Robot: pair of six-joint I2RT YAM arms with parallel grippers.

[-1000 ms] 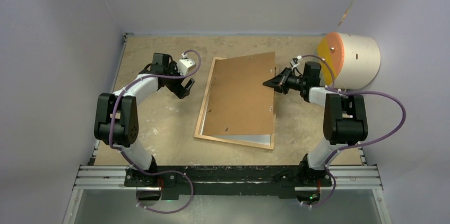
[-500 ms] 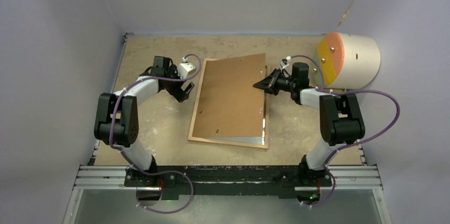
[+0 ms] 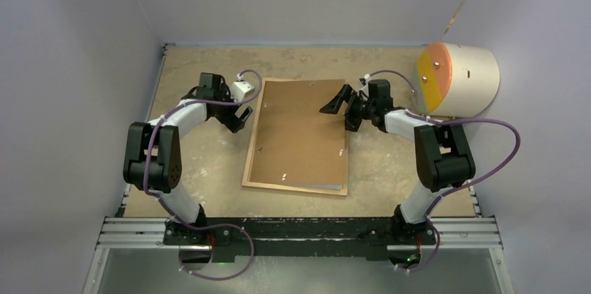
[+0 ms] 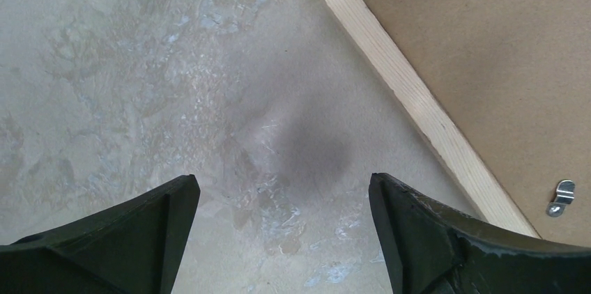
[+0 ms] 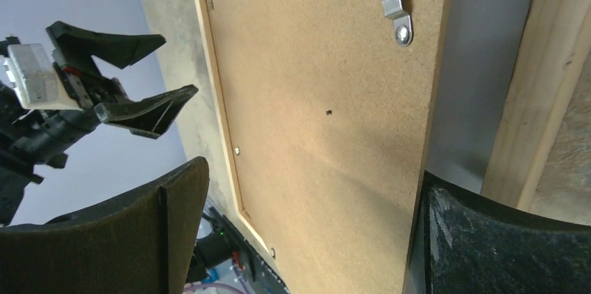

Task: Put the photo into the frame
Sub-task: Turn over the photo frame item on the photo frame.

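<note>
The frame (image 3: 293, 189), thin light wood, lies flat mid-table with a plain brown backing board (image 3: 300, 134) lying on it. The photo is hidden. A grey strip (image 3: 327, 185) shows past the board's near right edge. My right gripper (image 3: 341, 111) is open over the board's far right part, holding nothing; its wrist view shows the board (image 5: 320, 99) between the fingers of the right gripper (image 5: 306, 238) and the frame's strip (image 5: 550, 78) to the right. My left gripper (image 3: 240, 116) is open just left of the frame. In its own view the left gripper (image 4: 282, 238) hangs over bare table, with the frame (image 4: 418, 106) to the right.
A big white cylinder with an orange end face (image 3: 456, 79) lies at the back right. Small metal clips (image 5: 396, 5) sit on the board. The walls close in on three sides, and the arms' mounting rail (image 3: 300, 228) runs along the near edge.
The right gripper has opened and let go of the backing board, which now lies flatter on the frame. Frame and board have slid left toward the left gripper.
</note>
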